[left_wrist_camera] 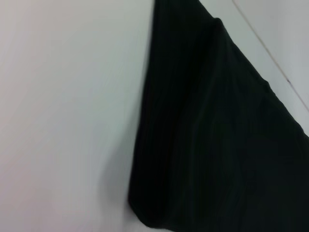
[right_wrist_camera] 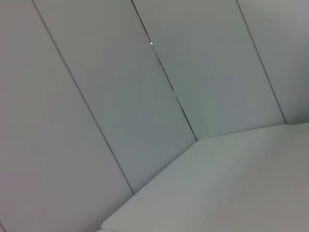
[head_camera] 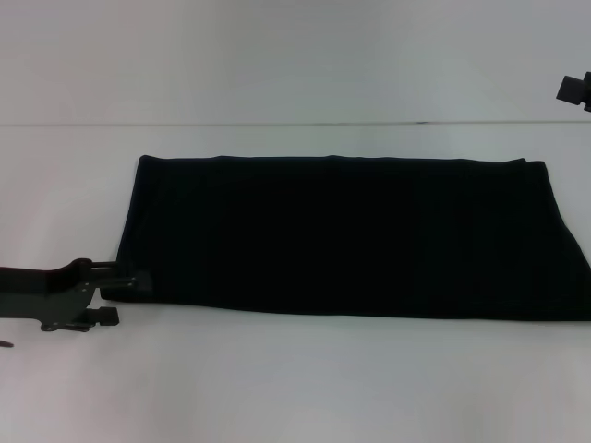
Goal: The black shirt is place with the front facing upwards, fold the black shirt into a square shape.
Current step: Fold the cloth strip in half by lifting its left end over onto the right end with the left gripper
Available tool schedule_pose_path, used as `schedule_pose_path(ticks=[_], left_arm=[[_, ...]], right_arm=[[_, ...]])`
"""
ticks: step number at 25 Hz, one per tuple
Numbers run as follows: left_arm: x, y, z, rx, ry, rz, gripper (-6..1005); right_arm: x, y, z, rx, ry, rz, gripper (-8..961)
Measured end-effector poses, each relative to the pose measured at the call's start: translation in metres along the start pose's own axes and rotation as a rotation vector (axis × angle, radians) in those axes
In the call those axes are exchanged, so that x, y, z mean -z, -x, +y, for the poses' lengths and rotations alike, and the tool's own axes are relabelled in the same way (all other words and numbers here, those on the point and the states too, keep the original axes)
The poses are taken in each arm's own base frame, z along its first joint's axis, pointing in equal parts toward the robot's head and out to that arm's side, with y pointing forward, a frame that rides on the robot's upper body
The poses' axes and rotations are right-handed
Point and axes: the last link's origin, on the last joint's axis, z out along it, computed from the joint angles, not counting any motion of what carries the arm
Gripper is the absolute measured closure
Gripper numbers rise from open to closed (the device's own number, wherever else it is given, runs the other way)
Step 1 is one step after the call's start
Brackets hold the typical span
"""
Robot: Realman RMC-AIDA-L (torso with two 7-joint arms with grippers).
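Note:
The black shirt [head_camera: 342, 235] lies flat on the white table [head_camera: 277, 388] as a long folded rectangle, with no lettering showing. My left gripper [head_camera: 125, 298] is at the shirt's near left corner, open, with one finger [head_camera: 132, 280] touching the cloth's edge and the other just off it on the table. The left wrist view shows that shirt [left_wrist_camera: 217, 145] corner close up against the table. My right gripper [head_camera: 574, 89] is raised at the far right edge of the head view, away from the shirt. The right wrist view shows no shirt.
A pale panelled wall [right_wrist_camera: 120, 96] stands behind the table's far edge [right_wrist_camera: 203, 145]. Bare white tabletop runs in front of the shirt and to its left.

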Motion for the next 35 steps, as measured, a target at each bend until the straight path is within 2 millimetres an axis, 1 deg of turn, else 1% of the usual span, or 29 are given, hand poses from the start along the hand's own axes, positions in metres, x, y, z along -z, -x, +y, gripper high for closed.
schedule_pose_path(ticks=[12,23,35], left_arm=[[-0.001,-0.006,-0.002,0.068,-0.033,0.025,112],[-0.008,-0.01,-0.001,0.069,-0.049,0.031,112],[-0.008,-0.015,-0.001,0.052,-0.075,0.044,113]], right_arm=[[0.003,-0.001,-0.001,0.009,-0.008,-0.003,25],[0.002,0.001,-0.002,0.012,-0.017,-0.008,25],[0.0,0.002,-0.002,0.012,-0.02,-0.019,29]])
